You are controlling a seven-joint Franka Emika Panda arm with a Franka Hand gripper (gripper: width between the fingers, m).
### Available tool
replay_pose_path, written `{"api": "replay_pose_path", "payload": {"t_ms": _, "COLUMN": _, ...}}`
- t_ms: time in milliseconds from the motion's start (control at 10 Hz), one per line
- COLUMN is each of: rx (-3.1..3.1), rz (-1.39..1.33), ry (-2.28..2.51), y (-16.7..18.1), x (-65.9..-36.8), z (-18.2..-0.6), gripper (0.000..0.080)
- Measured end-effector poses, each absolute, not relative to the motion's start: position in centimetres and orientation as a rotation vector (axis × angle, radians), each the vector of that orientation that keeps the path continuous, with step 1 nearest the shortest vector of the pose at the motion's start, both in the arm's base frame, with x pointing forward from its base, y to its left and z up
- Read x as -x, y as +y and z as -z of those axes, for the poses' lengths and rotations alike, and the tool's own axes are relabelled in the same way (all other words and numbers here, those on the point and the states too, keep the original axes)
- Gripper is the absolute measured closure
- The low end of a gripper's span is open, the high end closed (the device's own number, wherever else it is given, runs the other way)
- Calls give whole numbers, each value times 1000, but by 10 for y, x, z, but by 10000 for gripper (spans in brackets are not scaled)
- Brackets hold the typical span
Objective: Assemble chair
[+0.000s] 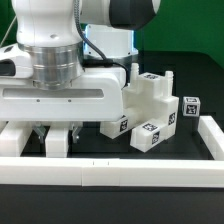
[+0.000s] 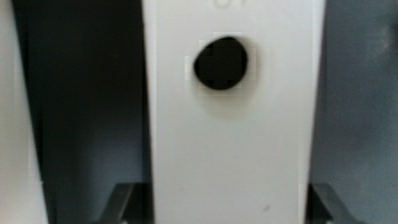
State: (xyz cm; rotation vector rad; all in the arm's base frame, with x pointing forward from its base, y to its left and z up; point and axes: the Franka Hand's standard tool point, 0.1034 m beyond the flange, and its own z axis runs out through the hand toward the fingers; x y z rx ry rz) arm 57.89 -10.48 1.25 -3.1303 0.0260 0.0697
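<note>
Wrist view: pincer (image 2: 231, 206) straddles a white flat plastic slab with one dark oval hole (image 2: 231, 140).
Dark fingertips (image 2: 125, 205) sit at the slab's two long edges, one per side. They touch it on both sides, so it is clamped. The slab runs straight out between them, with the hole on its midline. In the exterior view the pincer is low over the black counter (image 1: 110, 158) at the exterior view's left, inside the long white border rails (image 1: 110, 176). The cluster of white blocky plastic chair parts with black-and-white square tags (image 1: 150, 105) stands on the counter toward the exterior view's right of the pincer. A small white tagged block (image 1: 192, 108) is just beside that cluster, near the right-hand rail.
</note>
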Motion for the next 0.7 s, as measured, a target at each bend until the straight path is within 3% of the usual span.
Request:
{"api": "replay_pose_path", "payload": {"t_ms": 100, "rx": 3122, "rz": -75, "ry": 28, "y": -102, "x": -580, "z": -22, "gripper": 516}}
{"api": "replay_pose_path", "payload": {"t_ms": 300, "rx": 3083, "rz": -104, "ry": 15, "y": -91, "x": -583, "z": -70, "gripper": 516}}
{"api": "replay_pose_path", "payload": {"t_ms": 700, "rx": 3042, "rz": -94, "ry": 89, "y": -77, "x": -590, "z": -133, "gripper": 515}}
